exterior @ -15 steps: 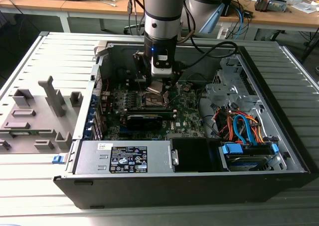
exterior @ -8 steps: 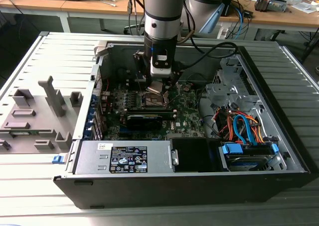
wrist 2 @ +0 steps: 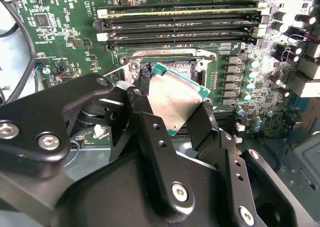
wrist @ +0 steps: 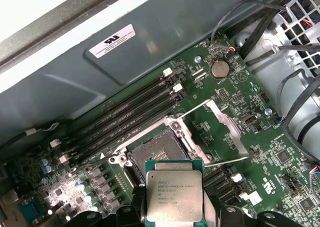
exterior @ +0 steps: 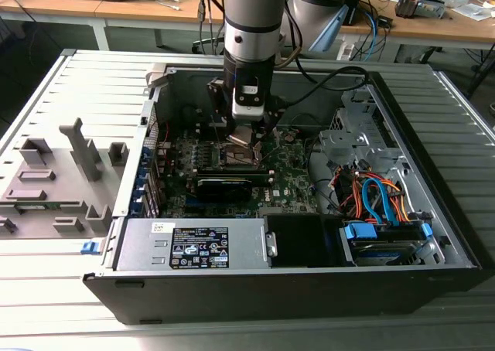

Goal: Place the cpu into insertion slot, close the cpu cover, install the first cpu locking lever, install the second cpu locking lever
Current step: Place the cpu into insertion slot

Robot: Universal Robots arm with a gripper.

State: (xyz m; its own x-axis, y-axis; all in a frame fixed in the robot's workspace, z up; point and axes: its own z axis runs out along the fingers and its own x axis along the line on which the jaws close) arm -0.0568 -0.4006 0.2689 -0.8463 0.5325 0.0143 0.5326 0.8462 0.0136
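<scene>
We are holding the cpu (wrist 2: 176, 99) in the gripper (exterior: 241, 138), whose claw is clamping narrowly on two opposite edges of the chip. This is probably so that the underside and the dull metal top stay untouched. In the exterior view the arm is reaching straight down into the open computer case (exterior: 433, 235), near the far middle of the green motherboard (exterior: 298, 182). The chip is hanging just above the insertion slot (wrist: 155, 152) and is not seated. In the second wrist view it is sitting slightly tilted, and we cannot tell whether any corner is touching the rim. The cpu cover (wrist: 226, 124) is lying flipped open beside the slot, which is leaving the dark contact field bare to receive the chip. The memory slots (wrist 2: 180, 24) are running just beyond the socket, so we judge the approach from above is keeping the claw clear of them.
</scene>
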